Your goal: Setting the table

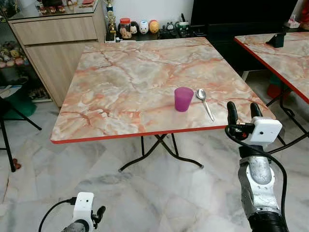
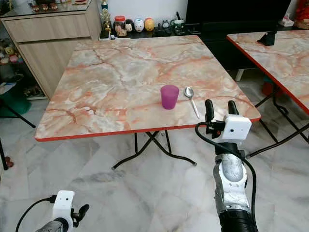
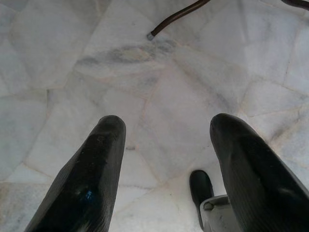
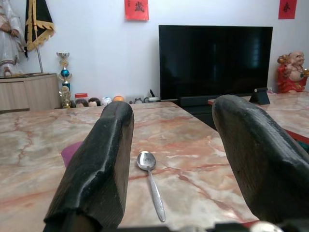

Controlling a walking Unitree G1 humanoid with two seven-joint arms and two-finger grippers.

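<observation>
Marble-patterned and edged in red, the table (image 1: 120, 92) carried a purple cup (image 1: 183, 99) and, just beside it on the robot's right, a metal spoon (image 1: 205, 103), both near the front edge. The right gripper (image 1: 244, 112) hovered at that edge with its two black fingers spread apart and nothing between them, aimed across the tabletop. From it the spoon lay just ahead and slightly to the left; in the right wrist view the spoon (image 4: 150, 182) sat in the gap between the fingers. Its long axis ran roughly away from the robot, bowl at the far end, handle tip pointing back toward the gripper and a little rightward. The left gripper (image 1: 98, 215) hung low over the floor, fingers apart, well away from the table, so the right arm was plainly nearer.
</observation>
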